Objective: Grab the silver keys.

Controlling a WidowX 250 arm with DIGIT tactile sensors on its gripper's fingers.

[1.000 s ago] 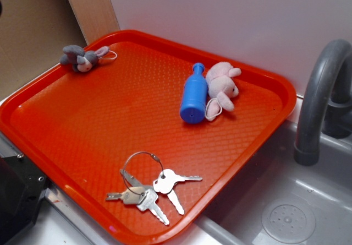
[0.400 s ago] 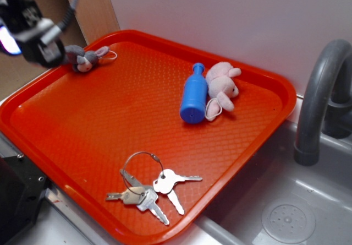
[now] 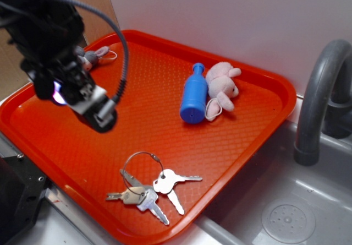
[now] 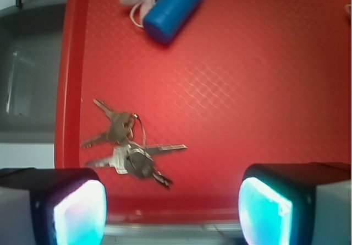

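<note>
Red tray (image 3: 258,129): one bunch of silver keys (image 3: 148,187), near front edge; one blue bottle (image 3: 193,94); two plush toys. Gripper (image 4: 173,212) above tray, jaws wide apart, holding nothing.

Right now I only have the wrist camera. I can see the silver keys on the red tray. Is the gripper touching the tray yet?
Observer: No. In the exterior view the gripper hangs in the air above the tray, apart from the silver keys.
Operator: Anything near the arm that I can't see?
Observer: A grey plush toy lies at the tray's far corner, partly hidden behind the arm.
Operator: And what's beyond the tray?
Observer: A grey faucet stands over a sink, on the side of the tray where the keys lie.
</note>
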